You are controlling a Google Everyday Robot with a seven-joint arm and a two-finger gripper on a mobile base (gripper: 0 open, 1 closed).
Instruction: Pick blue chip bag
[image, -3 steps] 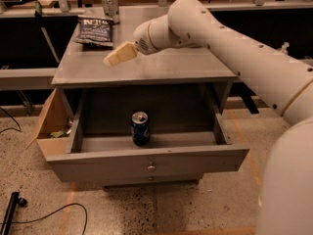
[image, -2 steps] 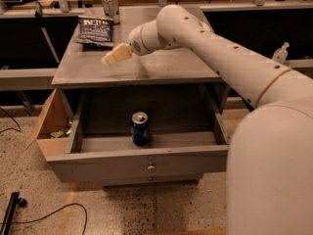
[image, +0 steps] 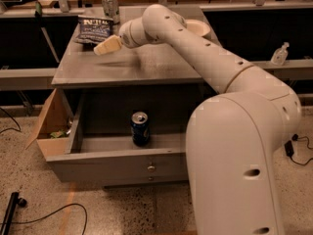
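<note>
A cardboard box (image: 49, 131) leans against the cabinet's left side. The blue chip bag (image: 95, 29) lies on the cabinet top (image: 146, 65) near its back left corner, a silver can (image: 111, 5) behind it. The gripper (image: 107, 45) hovers just beside the bag's front right edge; whether it is wide or narrow cannot be told. A blue soda can (image: 140, 129) stands in the open drawer (image: 117, 158).

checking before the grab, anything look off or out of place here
Only the open grey drawer stands out: a blue soda can stands upright inside it. The crinkly navy chip bag lies flat on top, end effector close beside it.
</note>
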